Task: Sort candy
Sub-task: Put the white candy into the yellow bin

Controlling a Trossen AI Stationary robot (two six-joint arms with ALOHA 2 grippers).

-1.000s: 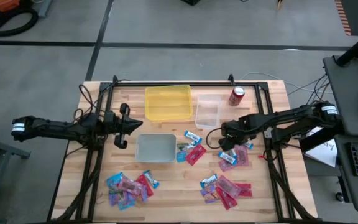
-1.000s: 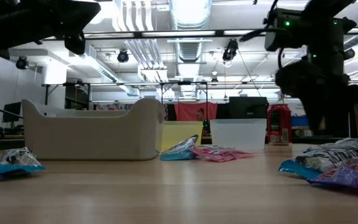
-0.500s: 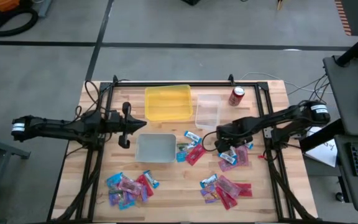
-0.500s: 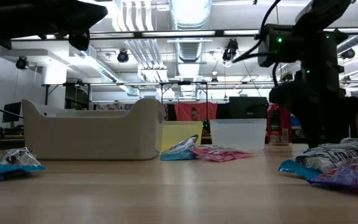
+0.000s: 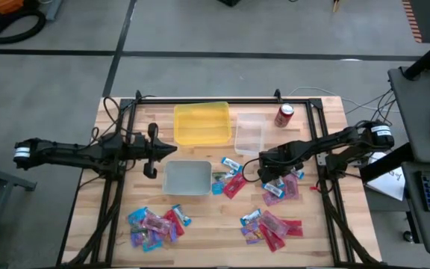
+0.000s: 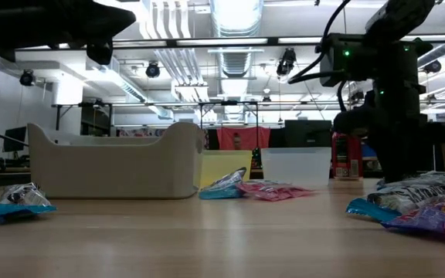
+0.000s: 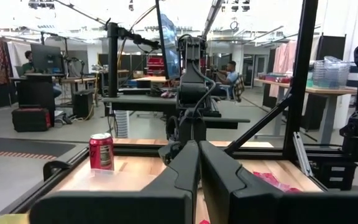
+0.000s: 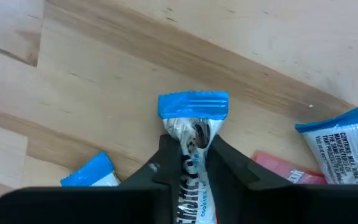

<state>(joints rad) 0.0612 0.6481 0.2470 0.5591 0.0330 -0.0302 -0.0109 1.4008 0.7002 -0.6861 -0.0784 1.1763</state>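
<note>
The candy lies in loose piles on the wooden table: one at the near left, one at the near right, and some in the middle. My right gripper points down into the right-hand cluster and is shut on a blue-and-silver mini bar. In the low view it stands at the right. My left gripper hovers shut left of the grey bin, with nothing in it. My right gripper pinches the mini bar's silver middle between its two fingers, coming from above and pointing down. The wrapper is crumpled between them. Its blue crimped end sticks out past the fingertips, flat against the wood.
A yellow bin and a clear bin stand at the far middle, with a red soda can to their right. Black frame rails run along the table's far edge and both sides.
My right gripper has sunk onto the right-hand candy cluster, shifting slightly toward the table's left, and has shut on the blue-and-silver bar. The left arm has kept nearly still.
</note>
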